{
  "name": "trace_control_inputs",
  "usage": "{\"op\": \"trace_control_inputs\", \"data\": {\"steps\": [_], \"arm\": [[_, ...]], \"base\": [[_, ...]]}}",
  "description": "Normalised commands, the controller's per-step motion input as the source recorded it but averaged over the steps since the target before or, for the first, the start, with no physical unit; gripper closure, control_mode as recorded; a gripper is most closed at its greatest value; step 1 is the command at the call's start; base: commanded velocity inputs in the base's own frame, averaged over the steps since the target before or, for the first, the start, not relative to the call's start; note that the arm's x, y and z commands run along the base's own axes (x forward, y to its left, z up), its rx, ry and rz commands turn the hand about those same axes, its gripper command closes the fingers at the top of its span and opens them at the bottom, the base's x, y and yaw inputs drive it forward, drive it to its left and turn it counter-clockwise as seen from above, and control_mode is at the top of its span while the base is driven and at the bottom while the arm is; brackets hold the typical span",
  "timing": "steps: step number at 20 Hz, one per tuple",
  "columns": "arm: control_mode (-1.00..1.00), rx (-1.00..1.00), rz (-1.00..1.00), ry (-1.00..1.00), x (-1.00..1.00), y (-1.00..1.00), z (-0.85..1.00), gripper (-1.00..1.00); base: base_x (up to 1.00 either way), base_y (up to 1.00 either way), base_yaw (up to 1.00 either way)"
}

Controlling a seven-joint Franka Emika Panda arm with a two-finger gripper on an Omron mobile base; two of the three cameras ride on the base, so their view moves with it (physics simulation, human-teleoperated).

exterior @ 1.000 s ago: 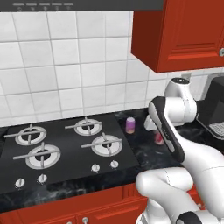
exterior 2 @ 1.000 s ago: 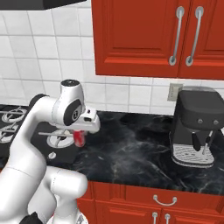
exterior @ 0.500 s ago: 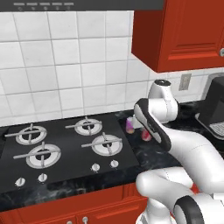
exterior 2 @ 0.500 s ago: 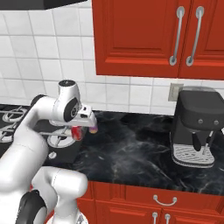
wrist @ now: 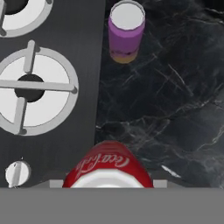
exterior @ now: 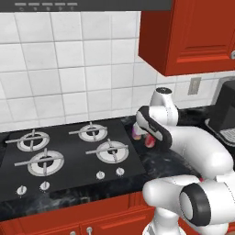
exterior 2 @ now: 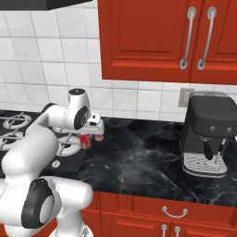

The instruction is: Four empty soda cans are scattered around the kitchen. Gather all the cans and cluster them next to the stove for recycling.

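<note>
Fingers pinch a red can, held just above the black desk beside the stove. Beyond the fingers, a pink-purple can stands upright on the desk, just beside the stove's edge.
</note>
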Motion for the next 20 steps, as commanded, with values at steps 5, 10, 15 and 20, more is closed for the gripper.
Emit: {"op": "trace_control_inputs", "data": {"steps": [5, 10, 15, 20], "arm": [[-1.0, 0.0, 0.01, 0.0, 0.32, 0.0, -0.26, 1.0], [-1.0, 0.0, 0.02, 0.0, 0.27, 0.0, -0.2, 1.0], [-1.0, 0.0, 0.02, 0.0, 0.23, 0.0, -0.18, 1.0], [-1.0, 0.0, 0.03, 0.0, 0.16, 0.0, -0.15, 1.0]], "base": [[0.0, 0.0, 0.0], [0.0, 0.0, 0.0], [0.0, 0.0, 0.0], [0.0, 0.0, 0.0]]}}
